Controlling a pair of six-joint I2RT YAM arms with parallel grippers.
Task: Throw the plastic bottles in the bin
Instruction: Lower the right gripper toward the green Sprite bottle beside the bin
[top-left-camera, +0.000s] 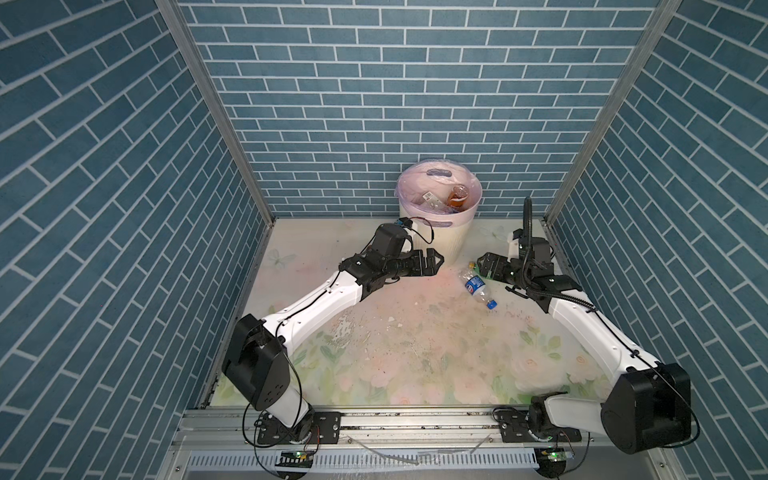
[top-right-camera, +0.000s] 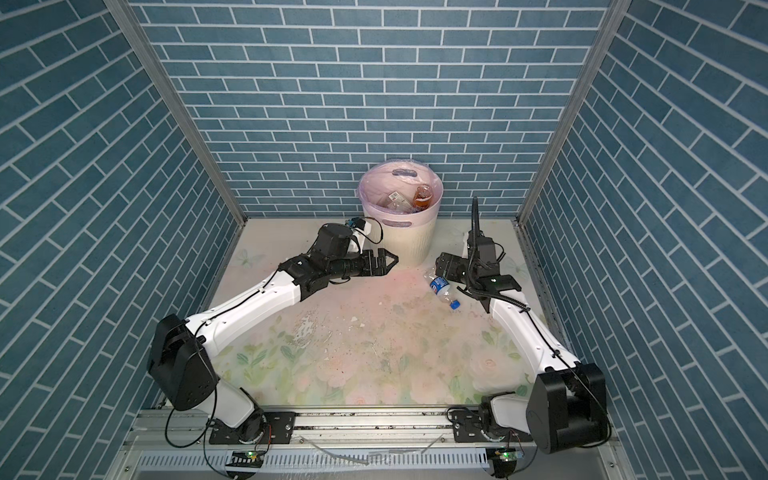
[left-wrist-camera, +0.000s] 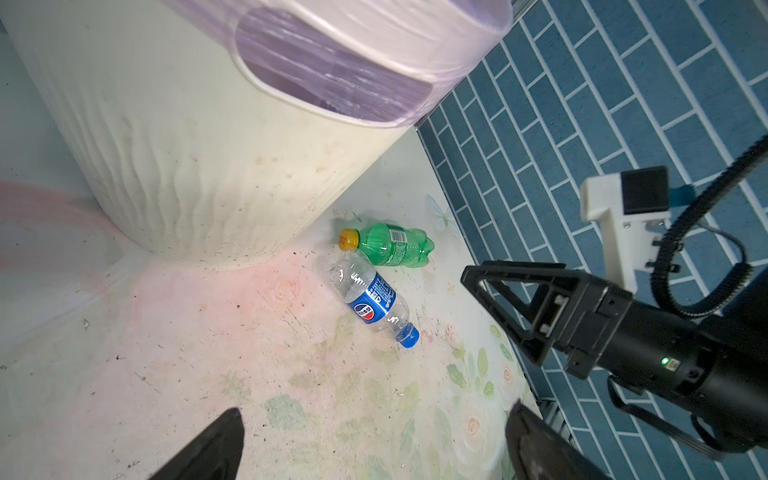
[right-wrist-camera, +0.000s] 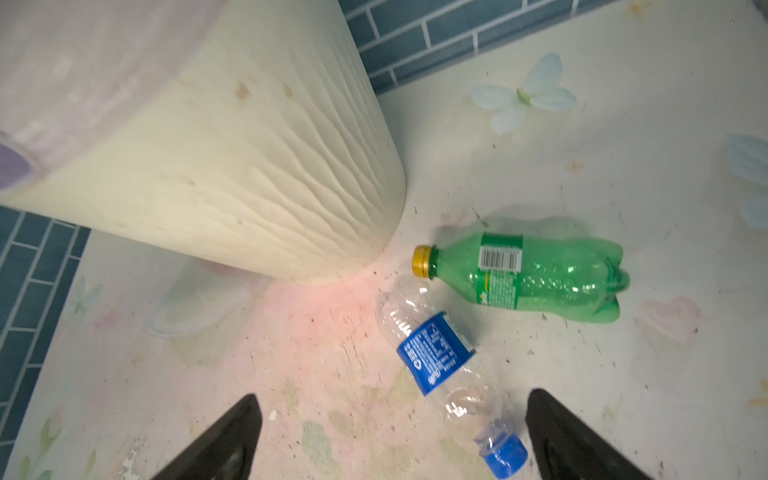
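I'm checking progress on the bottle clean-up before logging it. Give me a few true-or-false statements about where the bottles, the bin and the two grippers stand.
1. The green bottle lies on the table beside the bin. True.
2. The right gripper grips the clear blue-labelled bottle. False: its jaws are open and the bottle lies on the table.
3. A brown bottle is inside the bin. True.
4. The left gripper is shut. False: it is open and empty.
5. The green bottle has a blue cap. False: its cap is yellow.
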